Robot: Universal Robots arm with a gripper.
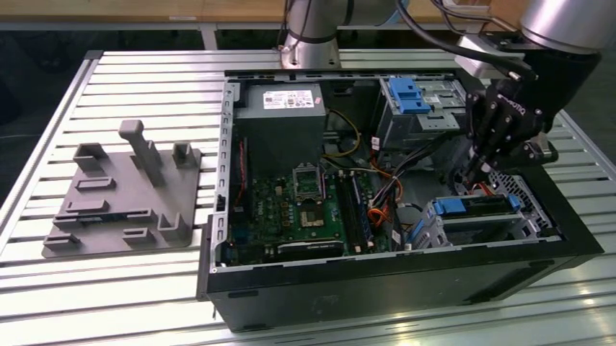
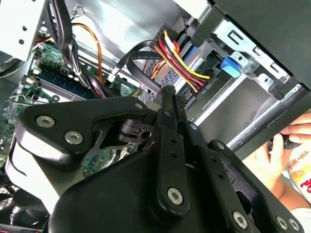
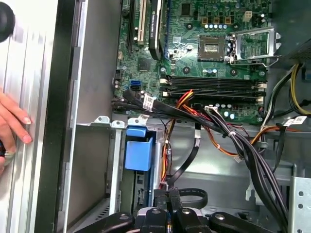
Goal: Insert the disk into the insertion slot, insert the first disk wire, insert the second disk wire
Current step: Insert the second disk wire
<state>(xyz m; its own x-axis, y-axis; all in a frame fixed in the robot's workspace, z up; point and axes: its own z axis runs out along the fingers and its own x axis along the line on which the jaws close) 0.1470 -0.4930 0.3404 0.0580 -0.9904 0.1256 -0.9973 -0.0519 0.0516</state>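
Claw (image 1: 474, 180): I see it lowered inside the open computer case (image 1: 385, 281), just above the disk; in both wrist views its fingers (image 2: 168, 104) are almost together, closed on something thin, most likely the end of a black cable.
Disk (image 1: 472, 207): seated in the insertion slot (image 1: 524, 223), its blue carrier handle (image 3: 138, 148) facing the motherboard (image 1: 298, 209).
Wires: I see a black cable (image 3: 187, 165) looping just ahead of the fingertips, and a red, yellow and orange bundle (image 2: 180, 60) beside it.
Taller cage (image 1: 423, 108): behind the slot, carrying a blue clip.
Hand (image 3: 12, 124): a person's, resting on the worktop (image 1: 135, 288) beside the case wall.
Grey fixture (image 1: 125, 202): on the worktop, well apart from the case.
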